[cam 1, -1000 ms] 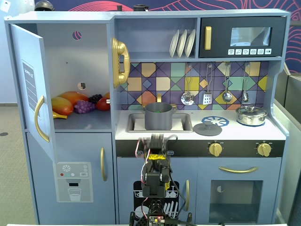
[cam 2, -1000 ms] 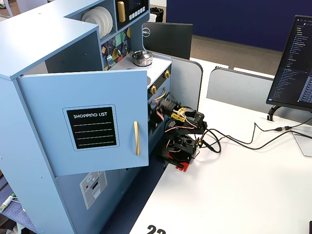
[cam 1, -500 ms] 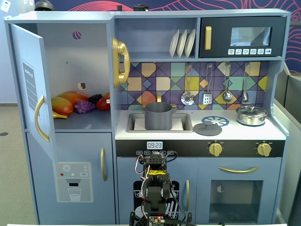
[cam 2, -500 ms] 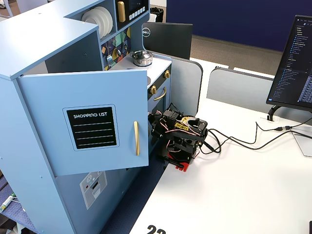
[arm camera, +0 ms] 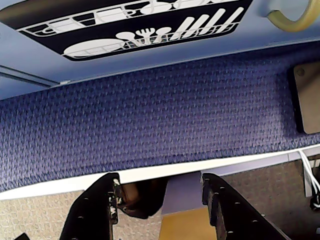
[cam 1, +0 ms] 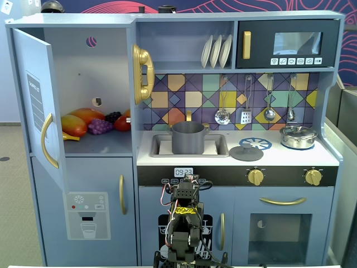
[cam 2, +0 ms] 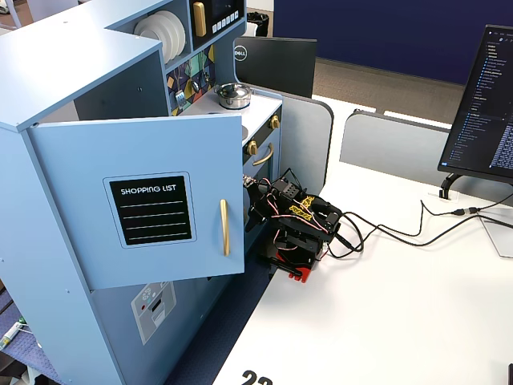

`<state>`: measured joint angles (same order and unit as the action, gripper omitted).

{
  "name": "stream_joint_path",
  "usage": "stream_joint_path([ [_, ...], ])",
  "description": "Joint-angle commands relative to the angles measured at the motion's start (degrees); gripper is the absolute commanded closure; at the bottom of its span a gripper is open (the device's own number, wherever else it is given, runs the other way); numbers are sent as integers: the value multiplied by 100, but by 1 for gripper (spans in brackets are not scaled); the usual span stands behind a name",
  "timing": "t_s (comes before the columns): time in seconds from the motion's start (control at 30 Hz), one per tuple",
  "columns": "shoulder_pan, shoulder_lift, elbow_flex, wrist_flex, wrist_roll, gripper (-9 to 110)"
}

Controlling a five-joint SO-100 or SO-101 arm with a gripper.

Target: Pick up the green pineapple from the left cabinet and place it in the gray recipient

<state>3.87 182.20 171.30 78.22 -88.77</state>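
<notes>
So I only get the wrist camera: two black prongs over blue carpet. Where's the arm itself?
Observer: The arm is folded low in front of a toy kitchen, below the gray pot.
Operator: Is any cupboard open?
Observer: Yes, the left cabinet has its door swung wide, with a mango and grapes on its shelf.
Operator: And the green pineapple?
Observer: No view shows it; the pot's inside is hidden.
</notes>
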Motion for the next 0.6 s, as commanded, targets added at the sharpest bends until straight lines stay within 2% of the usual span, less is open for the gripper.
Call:
stream_joint_path([
  [0.0, -79, -9, 70, 940, 220, 89],
  [0.57, -35, -9, 70, 940, 220, 89],
])
